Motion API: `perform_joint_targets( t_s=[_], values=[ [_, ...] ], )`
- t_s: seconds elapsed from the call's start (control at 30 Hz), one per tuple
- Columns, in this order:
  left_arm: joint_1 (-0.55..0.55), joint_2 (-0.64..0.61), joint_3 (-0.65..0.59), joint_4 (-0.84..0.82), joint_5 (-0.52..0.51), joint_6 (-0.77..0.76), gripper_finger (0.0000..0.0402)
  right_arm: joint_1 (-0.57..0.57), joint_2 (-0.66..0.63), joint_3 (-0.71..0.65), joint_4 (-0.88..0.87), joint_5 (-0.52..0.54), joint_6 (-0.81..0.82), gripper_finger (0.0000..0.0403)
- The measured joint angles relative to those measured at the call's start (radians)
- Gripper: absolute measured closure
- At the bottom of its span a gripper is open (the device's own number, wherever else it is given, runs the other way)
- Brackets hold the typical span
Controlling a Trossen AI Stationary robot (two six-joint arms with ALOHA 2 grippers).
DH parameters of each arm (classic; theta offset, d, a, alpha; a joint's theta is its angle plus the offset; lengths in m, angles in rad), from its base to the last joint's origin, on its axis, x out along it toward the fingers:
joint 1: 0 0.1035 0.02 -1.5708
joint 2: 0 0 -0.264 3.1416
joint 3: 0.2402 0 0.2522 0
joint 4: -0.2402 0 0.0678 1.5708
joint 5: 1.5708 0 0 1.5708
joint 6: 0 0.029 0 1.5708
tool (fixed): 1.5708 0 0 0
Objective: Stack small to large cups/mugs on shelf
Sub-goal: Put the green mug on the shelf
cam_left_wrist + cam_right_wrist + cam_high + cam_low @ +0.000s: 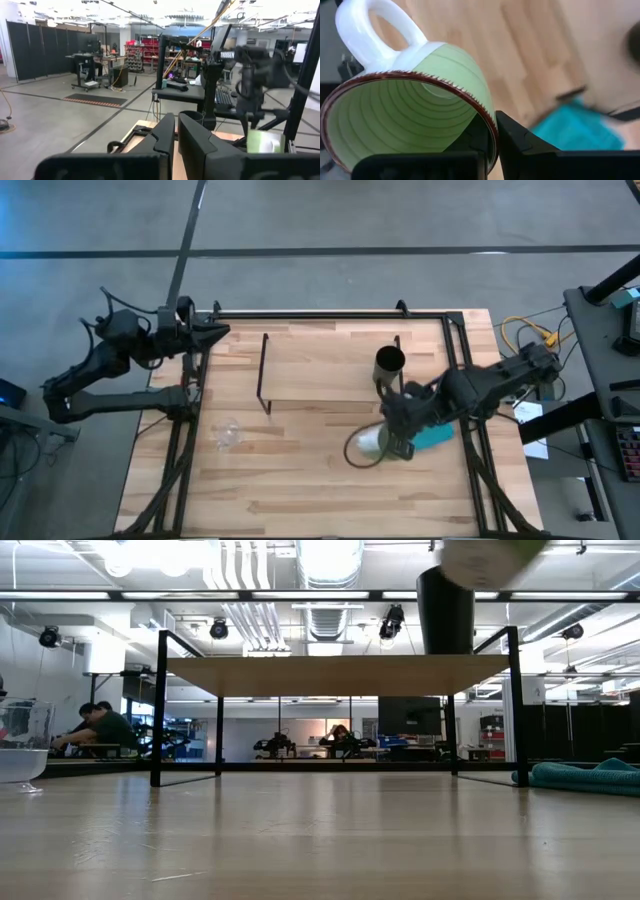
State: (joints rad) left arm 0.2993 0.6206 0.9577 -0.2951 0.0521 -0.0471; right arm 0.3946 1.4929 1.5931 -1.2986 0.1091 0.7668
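Gripping the green mug [415, 105] by its rim, fingers clamped, the right gripper [400, 442] should level it above the shelf [330, 360] beside the black cup [389, 362] before release.

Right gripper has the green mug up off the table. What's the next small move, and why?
Probably carry the green mug toward the shelf, next to the black cup. The right gripper is clamped on the mug's rim, the black cup stands on the shelf's right end, and the left gripper waits at the table's far left corner.
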Motion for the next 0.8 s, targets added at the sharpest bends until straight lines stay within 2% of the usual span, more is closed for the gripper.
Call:
perform_joint_targets(
  t_s=[0.1, 0.33, 0.53, 0.8],
  values=[
    [0.0, 0.018, 0.0, 0.0, 0.0, 0.0, 0.0391, -0.045, 0.0, 0.043, 0.001, 0.048, -0.059, 0.039],
    [0.0, 0.079, 0.003, 0.015, 0.041, -0.003, 0.0391, -0.164, 0.0, 0.073, 0.025, 0.053, -0.178, 0.039],
    [0.0, 0.15, 0.006, 0.134, 0.097, -0.003, 0.0391, -0.251, 0.007, 0.075, 0.185, 0.051, -0.315, 0.039],
    [0.0, 0.257, 0.006, 0.136, 0.114, -0.017, 0.0391, -0.36, 0.113, 0.147, 0.17, 0.041, -0.435, 0.039]
  ],
)
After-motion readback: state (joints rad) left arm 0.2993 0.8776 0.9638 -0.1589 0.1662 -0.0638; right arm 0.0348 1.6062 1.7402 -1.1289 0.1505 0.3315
